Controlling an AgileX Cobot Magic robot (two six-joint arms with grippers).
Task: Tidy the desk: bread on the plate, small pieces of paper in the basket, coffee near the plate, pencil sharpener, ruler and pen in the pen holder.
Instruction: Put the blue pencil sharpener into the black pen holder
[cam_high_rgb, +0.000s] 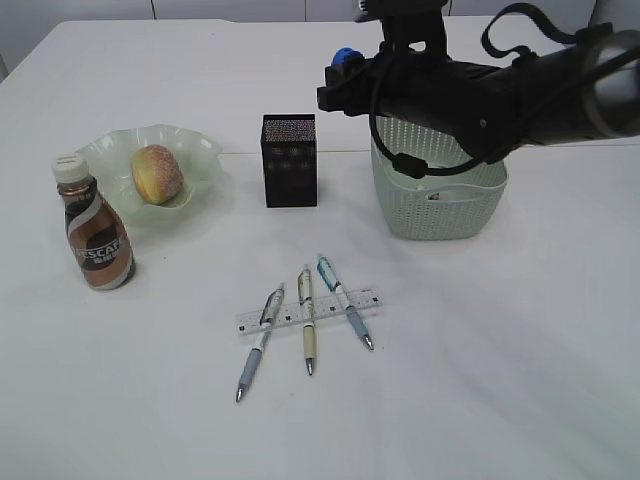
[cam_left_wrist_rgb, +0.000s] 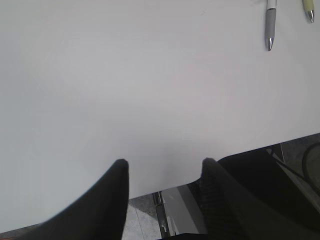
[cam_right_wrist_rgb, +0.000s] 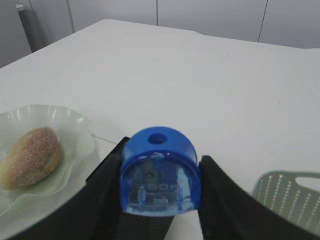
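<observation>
My right gripper (cam_right_wrist_rgb: 160, 175) is shut on the blue pencil sharpener (cam_right_wrist_rgb: 160, 172), held in the air just right of and above the black pen holder (cam_high_rgb: 289, 160); the sharpener shows blue in the exterior view (cam_high_rgb: 345, 56). The bread (cam_high_rgb: 157, 173) lies on the pale green plate (cam_high_rgb: 205, 150). The coffee bottle (cam_high_rgb: 95, 230) stands upright in front of the plate. Three pens (cam_high_rgb: 308, 318) lie across the clear ruler (cam_high_rgb: 372, 297). My left gripper (cam_left_wrist_rgb: 162, 172) is open and empty over the table's near edge, out of the exterior view.
The green basket (cam_high_rgb: 440, 205) stands right of the pen holder, under my right arm, with something white inside. Two pen tips (cam_left_wrist_rgb: 270, 30) show at the top of the left wrist view. Below the table edge there is floor and dark equipment.
</observation>
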